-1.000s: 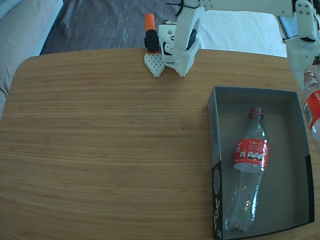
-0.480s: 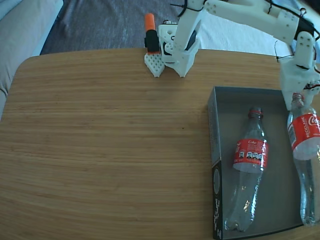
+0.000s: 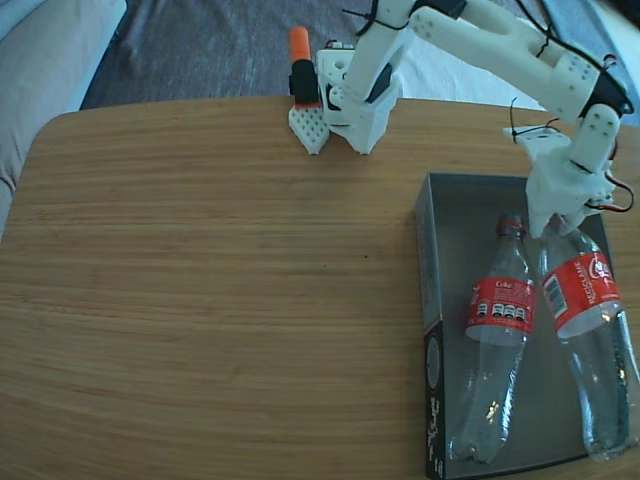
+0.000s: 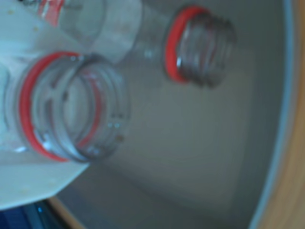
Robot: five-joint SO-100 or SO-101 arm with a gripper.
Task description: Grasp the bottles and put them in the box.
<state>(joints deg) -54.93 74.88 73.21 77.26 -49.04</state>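
One bottle lies in the box (image 3: 436,250) and one is held over it: the left bottle (image 3: 495,345) flat on the grey floor, the right bottle (image 3: 585,340) with its base at the near right corner. The gripper (image 3: 552,228) clasps the right bottle's neck, its open mouth (image 4: 71,107) filling the blurred wrist view. Box and arm (image 3: 500,40) stand on a wooden table (image 3: 200,300).

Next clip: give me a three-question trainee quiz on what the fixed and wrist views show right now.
1. True or false: both clear plastic Coca-Cola bottles lie over the shallow black cardboard box.
2. Which bottle is the white pincer at: left or right in the fixed view?
3. Do the bottles have caps?

Key
1. True.
2. The right bottle, at its neck; the left bottle lies free in the box.
3. No; the wrist view shows both mouths open.
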